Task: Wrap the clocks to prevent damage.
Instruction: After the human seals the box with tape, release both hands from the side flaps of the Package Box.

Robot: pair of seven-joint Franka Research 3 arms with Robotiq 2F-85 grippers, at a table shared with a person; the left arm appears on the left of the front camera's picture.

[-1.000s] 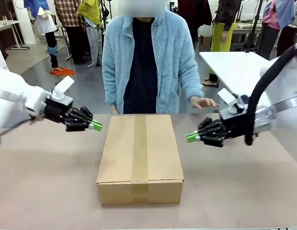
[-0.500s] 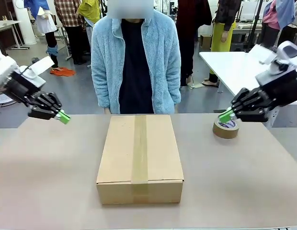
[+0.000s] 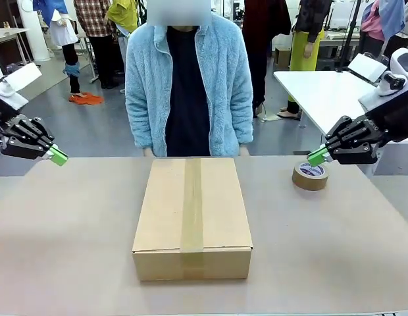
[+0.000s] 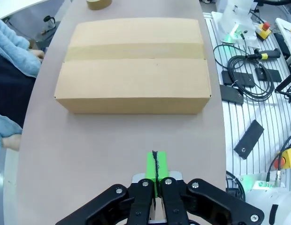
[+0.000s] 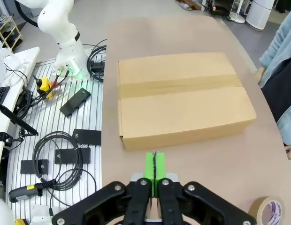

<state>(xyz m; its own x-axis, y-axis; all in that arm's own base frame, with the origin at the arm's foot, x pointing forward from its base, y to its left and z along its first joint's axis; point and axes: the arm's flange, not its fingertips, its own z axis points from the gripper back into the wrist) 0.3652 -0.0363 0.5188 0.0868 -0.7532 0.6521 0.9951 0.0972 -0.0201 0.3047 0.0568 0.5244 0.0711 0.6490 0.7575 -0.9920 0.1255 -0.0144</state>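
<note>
Both of my end effectors hang above the tabletop with nothing in them. From the front, my left end effector [image 3: 57, 156] is at the far left edge, green pads pressed together, well apart from the cardboard box [image 3: 193, 216]. My right end effector [image 3: 317, 156] is at the far right, pads also together, just beside and above a roll of brown tape [image 3: 310, 176] that lies flat on the tabletop [image 3: 72, 250]. The box sits in the middle, shut, with a strip of tape running along its top. A person [image 3: 188, 82] in a fluffy light-blue jacket stands at the far side, right behind the box.

Through my left wrist camera, the closed pads [image 4: 155, 165] point at the long side of the box [image 4: 134, 63], with bare tabletop between; the tape roll [image 4: 99, 3] shows beyond it.

Through my right wrist camera, the closed pads [image 5: 154, 164] point at the box's [image 5: 183, 96] other long side, and the tape roll [image 5: 263, 211] lies at the lower right corner.
</note>
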